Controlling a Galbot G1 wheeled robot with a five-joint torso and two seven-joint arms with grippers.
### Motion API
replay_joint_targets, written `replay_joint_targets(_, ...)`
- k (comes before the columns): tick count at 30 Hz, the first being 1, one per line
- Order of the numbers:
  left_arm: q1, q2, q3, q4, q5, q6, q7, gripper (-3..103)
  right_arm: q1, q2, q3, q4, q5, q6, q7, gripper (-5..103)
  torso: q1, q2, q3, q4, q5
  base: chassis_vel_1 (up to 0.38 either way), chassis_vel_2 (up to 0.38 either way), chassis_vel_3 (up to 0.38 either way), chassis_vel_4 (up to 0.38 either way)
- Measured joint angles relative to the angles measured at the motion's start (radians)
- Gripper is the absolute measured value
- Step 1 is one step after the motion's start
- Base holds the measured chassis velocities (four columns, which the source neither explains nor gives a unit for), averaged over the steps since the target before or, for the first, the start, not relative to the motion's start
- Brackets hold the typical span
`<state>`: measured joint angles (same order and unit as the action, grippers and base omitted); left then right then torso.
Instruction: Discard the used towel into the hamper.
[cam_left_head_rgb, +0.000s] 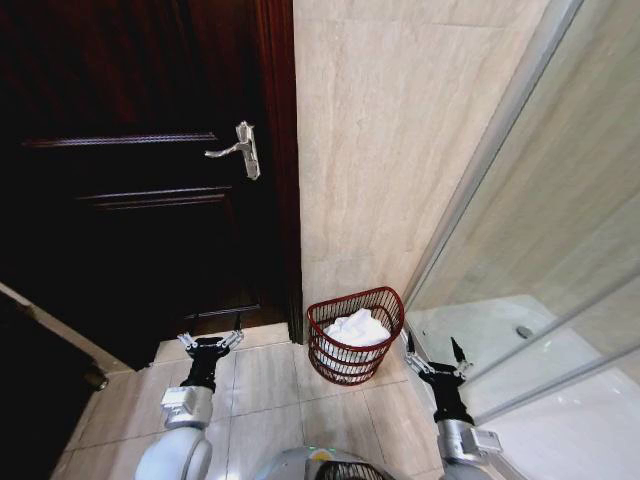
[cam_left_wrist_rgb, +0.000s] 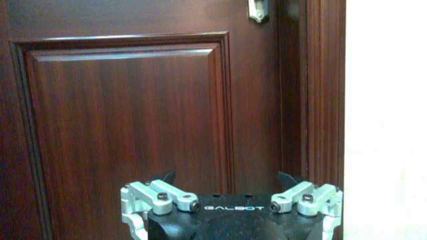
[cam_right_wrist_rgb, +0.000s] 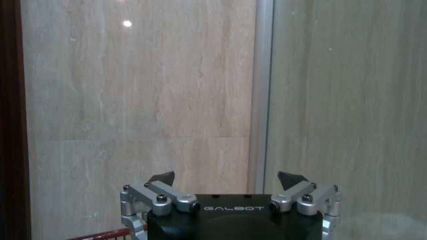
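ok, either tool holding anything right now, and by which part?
Nothing held. Left tool and right tool are both open and empty; the white towel already lies in the hamper.

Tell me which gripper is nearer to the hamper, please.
Right. The right gripper hangs open just beside the hamper, by the shower glass. The left gripper, also open, is farther off, before the door.

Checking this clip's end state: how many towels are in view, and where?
1. A white towel lies inside the hamper on the floor against the wall, between the door and the shower glass. More could be hidden under it. Both tools hang open and empty.
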<state>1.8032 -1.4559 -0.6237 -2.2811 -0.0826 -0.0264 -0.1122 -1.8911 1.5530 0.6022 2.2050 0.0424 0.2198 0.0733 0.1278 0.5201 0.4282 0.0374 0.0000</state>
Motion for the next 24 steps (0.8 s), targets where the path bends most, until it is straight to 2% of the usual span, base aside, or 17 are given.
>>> replay_joint_targets(10, -0.008, 0.005, 0.008, 0.014, 0.0, -0.023, -0.002, 100, -0.013, 0.002, -0.022, 0.018, -0.02, -0.003, 0.015, 100, 0.0, 0.0, 0.0, 0.0001, 0.0, 0.012, -0.007, -0.007, 0.006)
replay_joint_targets(24, -0.001, 0.006, 0.011, 0.011, 0.009, -0.045, 0.003, 100, -0.032, 0.006, -0.072, 0.028, -0.058, 0.021, 0.047, 100, 0.0, 0.0, 0.0, 0.0, 0.0, 0.061, -0.072, -0.063, 0.056)
